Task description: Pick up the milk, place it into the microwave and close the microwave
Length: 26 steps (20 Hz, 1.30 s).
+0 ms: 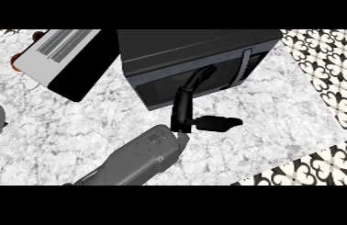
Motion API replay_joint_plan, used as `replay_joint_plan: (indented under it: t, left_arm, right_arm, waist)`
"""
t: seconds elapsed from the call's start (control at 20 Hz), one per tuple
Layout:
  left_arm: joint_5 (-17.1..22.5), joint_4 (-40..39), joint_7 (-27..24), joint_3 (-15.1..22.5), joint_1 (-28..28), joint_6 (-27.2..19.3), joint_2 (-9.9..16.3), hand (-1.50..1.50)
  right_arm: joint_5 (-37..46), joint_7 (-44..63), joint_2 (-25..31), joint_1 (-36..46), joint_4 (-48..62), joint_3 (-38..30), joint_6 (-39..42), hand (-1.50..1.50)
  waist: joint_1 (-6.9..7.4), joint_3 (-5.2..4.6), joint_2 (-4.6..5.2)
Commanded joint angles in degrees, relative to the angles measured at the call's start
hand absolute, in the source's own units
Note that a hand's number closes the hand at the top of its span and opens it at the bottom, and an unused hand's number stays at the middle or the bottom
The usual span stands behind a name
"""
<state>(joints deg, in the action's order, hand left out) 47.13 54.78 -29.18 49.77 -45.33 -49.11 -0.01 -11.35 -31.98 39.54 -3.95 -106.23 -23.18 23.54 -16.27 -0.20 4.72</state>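
Center frame, the right hand point(193, 107), fingers straight and spread from the thumb, touches the boxy dark microwave's point(196, 59) glossy closed door on the mottled marble counter point(68, 127).

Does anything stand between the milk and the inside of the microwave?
No milk shows in this view. The microwave door appears shut across the front, so it would block the way in. The right hand reaches toward it with straight fingers.

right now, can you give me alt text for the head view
One black hand reaches its straight fingers to the front of a black microwave on a marbled grey counter. The microwave's door appears closed. No milk is visible.
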Motion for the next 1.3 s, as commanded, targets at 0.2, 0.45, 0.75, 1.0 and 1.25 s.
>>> replay_joint_plan:
  t: [0.2, 0.45, 0.75, 1.0, 1.25]
  left_arm:
    - [3.83, -4.11, -2.00, -2.52, -3.85, -0.34, 0.01, -1.50]
    - [5.12, -3.85, -3.09, -2.07, -4.04, -0.09, 0.01, -1.50]
    - [6.17, -4.89, -5.00, -1.23, -4.77, 0.66, 0.01, -1.50]
    - [7.66, -6.05, -6.10, -1.87, -4.78, 0.60, 0.02, -1.50]
    - [9.16, -5.91, -6.76, -1.10, -5.05, 1.12, 0.01, -1.50]
  right_arm:
    - [0.41, 0.53, 1.31, 2.91, 1.98, -0.09, -0.33, 1.50]
    - [-12.08, 2.50, -5.75, 1.72, 6.37, 5.81, 5.32, -1.50]
    - [-15.93, 4.69, -4.57, 4.12, 10.07, 6.06, 7.31, -1.50]
    - [-18.74, 4.90, -3.57, 5.07, 12.34, 5.45, 9.47, -1.50]
    - [-21.03, 6.08, -1.52, 7.15, 15.24, 4.86, 11.29, -1.50]
  waist:
    - [0.04, 0.01, 0.73]
    - [0.34, 0.27, 1.14]
    - [0.73, 0.14, 1.57]
    - [0.00, 0.20, 1.33]
    - [-0.16, 0.19, 1.47]
